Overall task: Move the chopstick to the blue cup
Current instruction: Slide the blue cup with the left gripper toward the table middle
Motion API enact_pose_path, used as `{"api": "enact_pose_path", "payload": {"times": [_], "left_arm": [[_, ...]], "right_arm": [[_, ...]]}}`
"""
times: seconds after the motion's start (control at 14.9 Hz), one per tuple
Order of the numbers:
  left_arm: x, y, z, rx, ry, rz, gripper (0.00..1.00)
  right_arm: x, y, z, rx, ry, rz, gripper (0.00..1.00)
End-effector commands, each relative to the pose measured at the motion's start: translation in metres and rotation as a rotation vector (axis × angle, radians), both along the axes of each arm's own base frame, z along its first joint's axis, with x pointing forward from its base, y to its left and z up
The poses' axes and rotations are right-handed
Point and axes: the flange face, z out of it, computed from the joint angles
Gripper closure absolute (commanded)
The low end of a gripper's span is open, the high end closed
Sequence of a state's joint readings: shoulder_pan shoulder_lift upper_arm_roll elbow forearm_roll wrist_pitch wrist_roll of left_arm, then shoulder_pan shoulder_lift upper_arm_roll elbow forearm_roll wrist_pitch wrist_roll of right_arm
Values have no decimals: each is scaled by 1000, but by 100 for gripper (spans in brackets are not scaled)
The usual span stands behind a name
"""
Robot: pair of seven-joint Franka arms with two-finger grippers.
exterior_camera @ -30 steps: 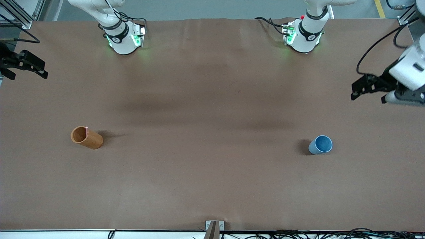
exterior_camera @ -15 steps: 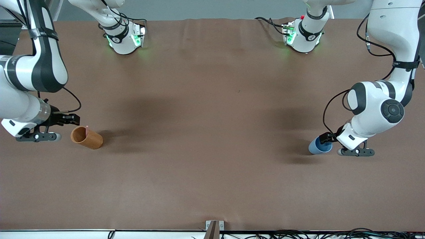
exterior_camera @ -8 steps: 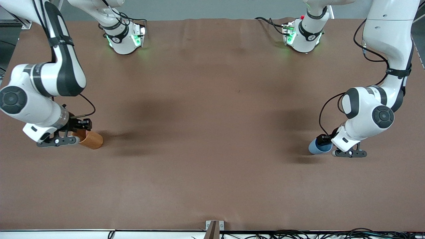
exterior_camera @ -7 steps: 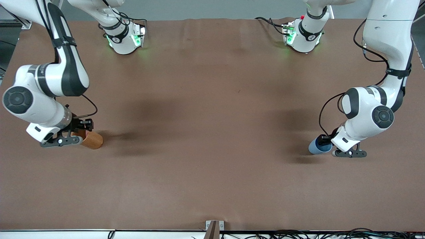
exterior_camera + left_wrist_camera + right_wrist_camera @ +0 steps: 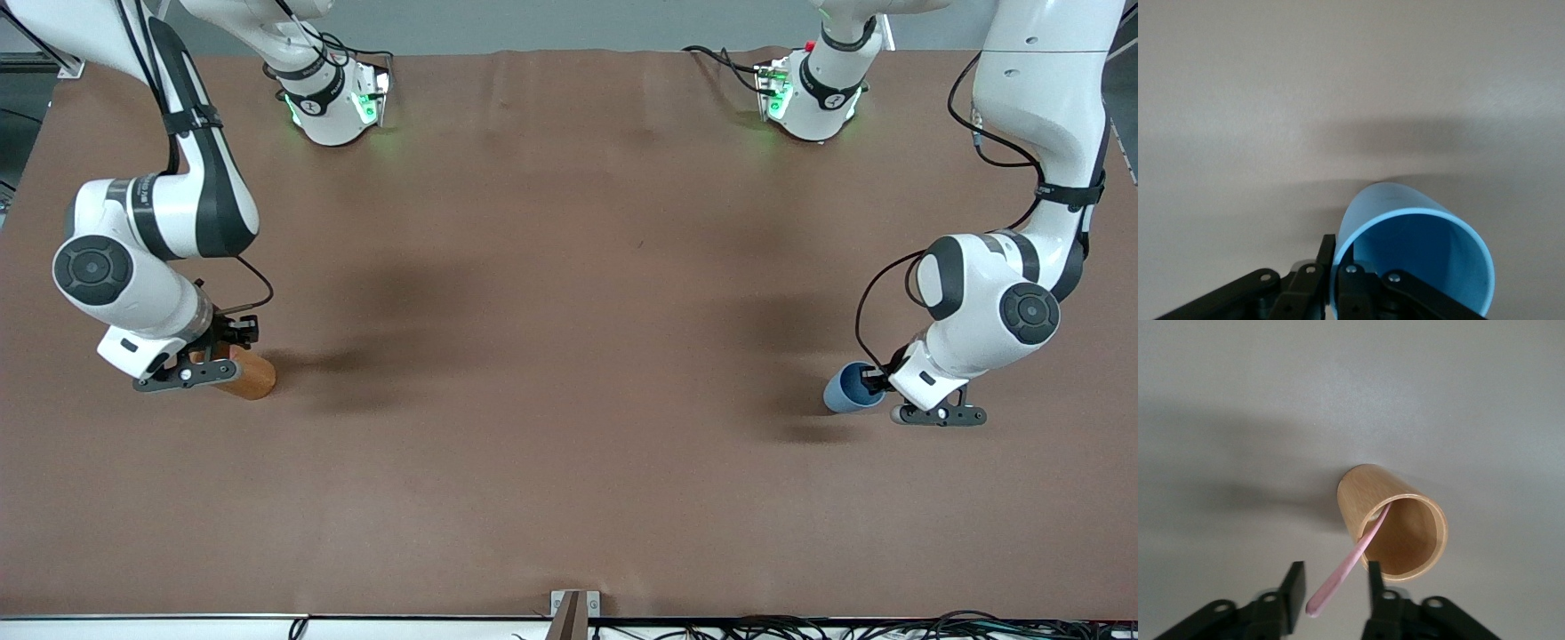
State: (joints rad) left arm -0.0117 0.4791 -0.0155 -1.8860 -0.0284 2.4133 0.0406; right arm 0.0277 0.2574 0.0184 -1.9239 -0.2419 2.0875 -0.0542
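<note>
Right gripper (image 5: 1331,590): over the brown cup (image 5: 1395,527) at the right arm's end of the table (image 5: 569,356), its two fingers spread apart on either side of the chopstick's top end, not touching it.
Chopstick (image 5: 1348,567): pale pink, standing in the brown cup, leaning on its rim with the top end sticking out.
Left gripper (image 5: 1336,267): clamped on the rim of the blue cup (image 5: 1411,250), one finger outside the wall, one inside.
Blue cup: at the left arm's end of the table, well apart from the brown cup.
</note>
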Motion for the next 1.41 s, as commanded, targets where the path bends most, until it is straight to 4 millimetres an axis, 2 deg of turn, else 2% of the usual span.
{"api": "enact_pose_path", "payload": {"times": [0.0, 0.13, 0.2, 0.4, 0.54, 0.67, 0.74, 0.87, 1.01, 1.21, 1.34], "left_arm": [[14, -31, 34, -20, -11, 41, 100], [16, -68, 62, -55, -21, 99, 100], [11, -91, 70, -74, -13, 135, 100], [-4, -174, 91, -78, -24, 233, 100], [-15, -231, 92, -82, -17, 307, 100], [-36, -297, 90, -84, -1, 352, 100], [-44, -323, 88, -96, 3, 371, 100], [-72, -374, 78, -97, 15, 384, 100], [-91, -409, 63, -75, 0, 415, 100], [-113, -436, 38, -70, 54, 386, 100], [-122, -445, 29, -60, 59, 389, 99]], "right_arm": [[-8, 3, 7, -30, -15, 32, 74], [-6, 2, 9, -42, -25, 42, 82], [-6, 2, 10, -44, -31, 45, 82], [-6, -2, 9, -44, -28, 38, 85], [-5, -2, 10, -45, -24, 36, 87], [-6, -3, 12, -45, -23, 33, 93], [-5, -4, 15, -46, -26, 30, 96], [2, -6, 36, -54, -19, 12, 96], [11, -7, 66, -57, -26, -9, 96], [19, -11, 129, -24, -22, -67, 96], [14, -25, 177, 50, -8, -141, 96]]}}
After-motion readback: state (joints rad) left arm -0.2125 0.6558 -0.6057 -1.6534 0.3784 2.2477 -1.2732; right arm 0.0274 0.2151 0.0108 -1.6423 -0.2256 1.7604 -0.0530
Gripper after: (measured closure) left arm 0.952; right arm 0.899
